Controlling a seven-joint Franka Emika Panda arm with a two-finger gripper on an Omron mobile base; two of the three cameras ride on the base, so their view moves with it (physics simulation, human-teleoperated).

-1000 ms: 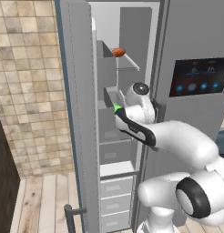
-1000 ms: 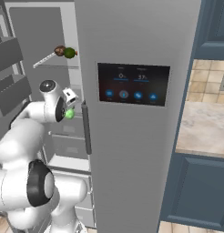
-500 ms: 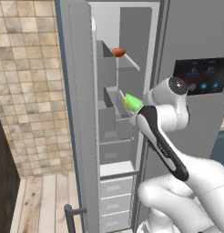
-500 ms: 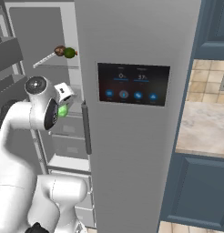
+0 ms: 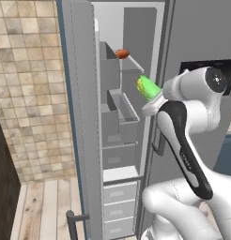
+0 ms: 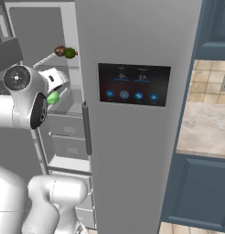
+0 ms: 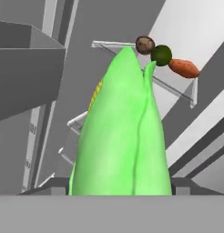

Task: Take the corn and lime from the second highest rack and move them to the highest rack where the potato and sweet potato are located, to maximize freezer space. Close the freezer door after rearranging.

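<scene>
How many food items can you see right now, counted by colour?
Green: 2, the green-husked ear of corn in the end effector and the round dark green lime.
Brown: 1, the round brown potato.
Orange: 1, the tapered orange sweet potato.
Total: 4.

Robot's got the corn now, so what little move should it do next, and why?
Probably lift the corn a bit higher and in toward the highest rack. The end effector holds it below that shelf, where the potato, lime and sweet potato already sit.
</scene>
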